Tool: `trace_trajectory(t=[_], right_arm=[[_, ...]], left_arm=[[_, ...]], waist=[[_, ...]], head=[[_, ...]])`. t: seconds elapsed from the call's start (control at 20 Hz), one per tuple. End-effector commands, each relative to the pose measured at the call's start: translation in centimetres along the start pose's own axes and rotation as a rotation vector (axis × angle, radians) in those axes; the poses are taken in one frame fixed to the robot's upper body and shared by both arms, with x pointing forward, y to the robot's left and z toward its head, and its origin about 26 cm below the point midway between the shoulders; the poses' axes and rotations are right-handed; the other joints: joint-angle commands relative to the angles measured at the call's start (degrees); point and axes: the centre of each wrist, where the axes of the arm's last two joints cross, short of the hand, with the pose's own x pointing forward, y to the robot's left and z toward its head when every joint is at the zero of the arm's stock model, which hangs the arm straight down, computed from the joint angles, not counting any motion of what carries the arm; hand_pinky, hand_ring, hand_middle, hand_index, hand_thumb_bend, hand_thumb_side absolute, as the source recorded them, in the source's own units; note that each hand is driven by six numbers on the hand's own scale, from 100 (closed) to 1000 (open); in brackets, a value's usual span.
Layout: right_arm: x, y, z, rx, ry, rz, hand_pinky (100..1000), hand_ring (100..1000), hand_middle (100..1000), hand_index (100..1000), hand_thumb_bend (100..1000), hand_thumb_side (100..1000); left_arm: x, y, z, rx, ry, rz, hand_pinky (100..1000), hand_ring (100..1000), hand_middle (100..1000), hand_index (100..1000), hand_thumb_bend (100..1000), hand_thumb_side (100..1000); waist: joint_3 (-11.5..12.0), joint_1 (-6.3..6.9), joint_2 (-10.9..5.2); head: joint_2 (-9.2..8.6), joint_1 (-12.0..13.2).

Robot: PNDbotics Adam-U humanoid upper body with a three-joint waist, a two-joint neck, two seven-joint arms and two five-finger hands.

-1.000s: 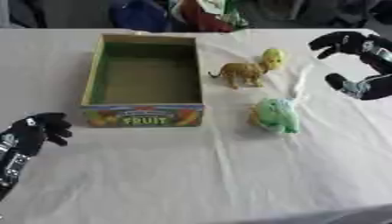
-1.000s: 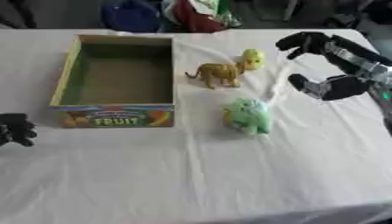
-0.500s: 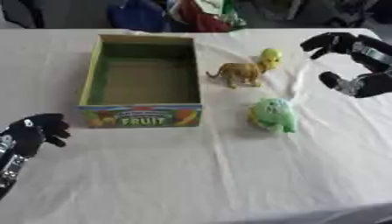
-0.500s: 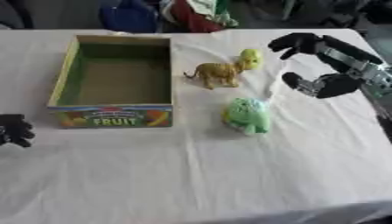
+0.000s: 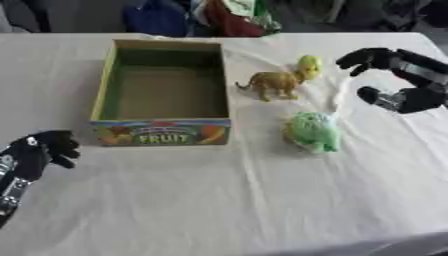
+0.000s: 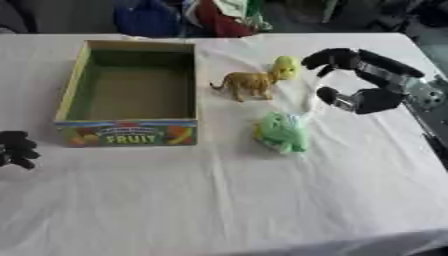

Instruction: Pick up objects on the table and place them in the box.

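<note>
On a white-clothed bench, an empty cardboard fruit box sits left of a brown toy lion, a small yellow toy and a green plush toy. The right robot hand hovers open beside the yellow toy, touching nothing. The left robot hand rests at the lower left, fingers curled, holding nothing.

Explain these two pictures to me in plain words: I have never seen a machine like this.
Both pictures come from the two eyes of a camera in a humanoid robot's head, looking down at a table with a white cloth. The black shapes are its hands: the right hand hovers open beside the toys, holding nothing; the left hand rests idle, fingers curled, at the lower left. On the cloth stand an empty box marked FRUIT, a brown toy animal, a small yellow toy behind it, and a green toy. The toys are meant to go into the box.
</note>
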Motion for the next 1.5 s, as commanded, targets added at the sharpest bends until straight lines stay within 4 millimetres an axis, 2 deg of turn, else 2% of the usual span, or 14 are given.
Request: trace_trajectory(t=[0.05,0.9,1.5], right_arm=[[-0.1,-0.9,0.1,0.268,-0.169,0.193,786,880,878,952,259,779],[-1.4,1.6,-1.7,0.367,-0.113,0.255,794,891,881,953,328,883],[-2.1,3.2,-2.8,0.383,-0.067,0.297,796,888,878,947,368,920]], left_arm=[[0.3,0.3,-0.1,-0.005,-0.013,-0.008,595,656,650,819,401,935],[0.3,0.2,-0.1,-0.008,-0.014,-0.005,595,657,652,819,396,938],[0.3,0.2,-0.2,-0.011,-0.016,-0.003,596,658,653,820,388,949]], waist=[[0.1,-0.07,-1.03],[0.3,-0.02,-1.17],[0.4,0.14,-1.17]], head=[[0.04,-0.2],[0.3,-0.4],[0.35,-0.5]])
